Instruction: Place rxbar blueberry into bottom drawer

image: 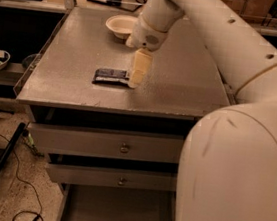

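Observation:
The rxbar blueberry (pixel 109 76), a flat dark bar, lies on the grey cabinet top (pixel 182 82), left of middle. My gripper (pixel 137 72) points down from the white arm and stands at the bar's right end, open and still a few centimetres above it. The bottom drawer (pixel 111 212) is pulled out at the foot of the cabinet and shows a bare grey floor; my arm hides its right part.
A white bowl (pixel 121 26) stands at the back of the top, behind the gripper. Two upper drawers with round knobs (pixel 124 148) are nearly closed. A dark pole (pixel 2 159) and cables lie on the floor at left. My arm's large white body (pixel 235 180) fills the right side.

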{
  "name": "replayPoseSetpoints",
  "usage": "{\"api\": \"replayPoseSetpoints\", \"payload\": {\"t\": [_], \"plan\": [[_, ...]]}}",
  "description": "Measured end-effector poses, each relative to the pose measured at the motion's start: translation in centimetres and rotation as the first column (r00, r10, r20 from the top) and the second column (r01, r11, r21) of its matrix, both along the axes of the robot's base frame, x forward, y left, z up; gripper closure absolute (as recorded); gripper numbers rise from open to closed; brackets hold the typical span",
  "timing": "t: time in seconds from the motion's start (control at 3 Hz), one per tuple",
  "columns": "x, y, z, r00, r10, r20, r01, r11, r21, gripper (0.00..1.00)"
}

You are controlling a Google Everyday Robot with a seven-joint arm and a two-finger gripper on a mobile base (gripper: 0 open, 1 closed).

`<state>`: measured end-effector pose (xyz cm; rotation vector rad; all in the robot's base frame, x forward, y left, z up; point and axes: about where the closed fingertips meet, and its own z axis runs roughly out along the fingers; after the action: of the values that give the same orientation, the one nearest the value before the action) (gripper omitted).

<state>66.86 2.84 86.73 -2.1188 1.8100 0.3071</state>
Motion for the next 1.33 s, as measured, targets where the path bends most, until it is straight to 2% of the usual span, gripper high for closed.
{"api": "replayPoseSetpoints", "payload": {"t": [0.33,0.67,1.33], "plan": [[-0.3,3.5,-0.5,0.9989,0.043,-0.019,-0.043,0.999,-0.002,0.00],[-0.3,3.5,-0.6,0.9989,0.043,-0.021,-0.043,0.999,-0.001,0.00],[1.5,2.6,-4.1,0.9970,0.009,-0.076,-0.007,0.999,0.032,0.00]]}}
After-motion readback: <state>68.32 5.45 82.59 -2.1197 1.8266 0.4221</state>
